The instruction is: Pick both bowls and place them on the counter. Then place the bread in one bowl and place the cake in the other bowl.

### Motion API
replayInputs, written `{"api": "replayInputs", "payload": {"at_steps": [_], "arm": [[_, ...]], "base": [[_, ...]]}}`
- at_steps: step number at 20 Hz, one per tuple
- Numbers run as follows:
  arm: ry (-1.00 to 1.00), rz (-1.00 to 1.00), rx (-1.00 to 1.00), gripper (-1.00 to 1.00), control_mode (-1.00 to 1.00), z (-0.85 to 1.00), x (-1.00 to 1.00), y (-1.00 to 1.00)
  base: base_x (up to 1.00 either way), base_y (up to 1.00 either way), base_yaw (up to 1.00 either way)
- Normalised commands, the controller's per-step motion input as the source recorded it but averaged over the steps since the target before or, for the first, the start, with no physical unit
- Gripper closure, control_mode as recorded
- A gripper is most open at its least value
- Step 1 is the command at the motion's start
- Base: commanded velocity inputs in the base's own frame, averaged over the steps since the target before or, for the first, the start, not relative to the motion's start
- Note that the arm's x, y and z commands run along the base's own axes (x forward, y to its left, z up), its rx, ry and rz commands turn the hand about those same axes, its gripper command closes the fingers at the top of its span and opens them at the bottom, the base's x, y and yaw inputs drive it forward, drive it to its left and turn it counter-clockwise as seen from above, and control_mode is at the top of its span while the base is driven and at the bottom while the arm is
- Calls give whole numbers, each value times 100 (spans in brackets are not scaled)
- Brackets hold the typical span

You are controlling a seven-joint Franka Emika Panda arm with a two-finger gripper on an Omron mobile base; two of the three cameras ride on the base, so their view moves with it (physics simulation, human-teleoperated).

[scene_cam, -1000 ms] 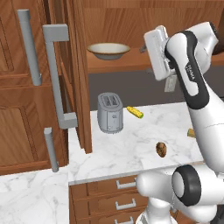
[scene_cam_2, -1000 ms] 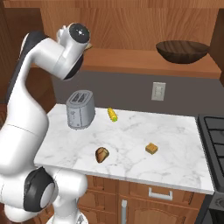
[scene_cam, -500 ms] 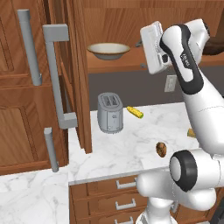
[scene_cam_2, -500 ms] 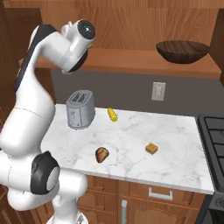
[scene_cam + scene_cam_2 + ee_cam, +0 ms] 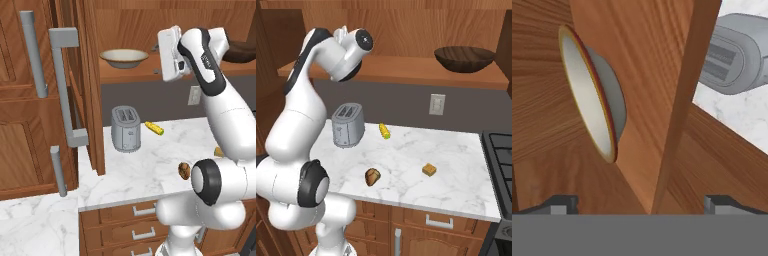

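The beige bowl [image 5: 124,58] with a brown rim sits on the wooden shelf. My gripper [image 5: 156,48] hangs just right of it at shelf height, jaws open and empty. In the hand view the beige bowl [image 5: 594,105] looks rolled on its side, some way ahead of the wide-apart fingertips [image 5: 559,204]. The dark wood bowl [image 5: 464,58] rests on the shelf's right end. On the marble counter [image 5: 406,155] lie the knobbly brown bread [image 5: 372,176] and the small tan cake [image 5: 429,169]. The bread [image 5: 184,170] also shows beside my arm.
A grey toaster [image 5: 125,128] and a yellow cylinder [image 5: 154,128] stand at the back of the counter. An open cabinet door [image 5: 75,85] with long metal handles juts out at the left. A stove [image 5: 501,150] borders the counter on the right.
The arm has swung the hand a little to the left along the shelf, closer to the beige bowl. The jaws have stayed open. Nothing on the counter moved.
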Motion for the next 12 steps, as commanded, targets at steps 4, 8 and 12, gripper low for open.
{"api": "replayInputs", "payload": {"at_steps": [4, 8, 12], "arm": [[0, 0, 0, -100, -100, 0, 17, 11], [0, 0, 0, -100, -100, 0, 26, 3], [0, -2, 0, -100, -100, -7, 33, 3]], "base": [[0, 0, 0], [0, 0, 0], [0, 0, 0]]}}
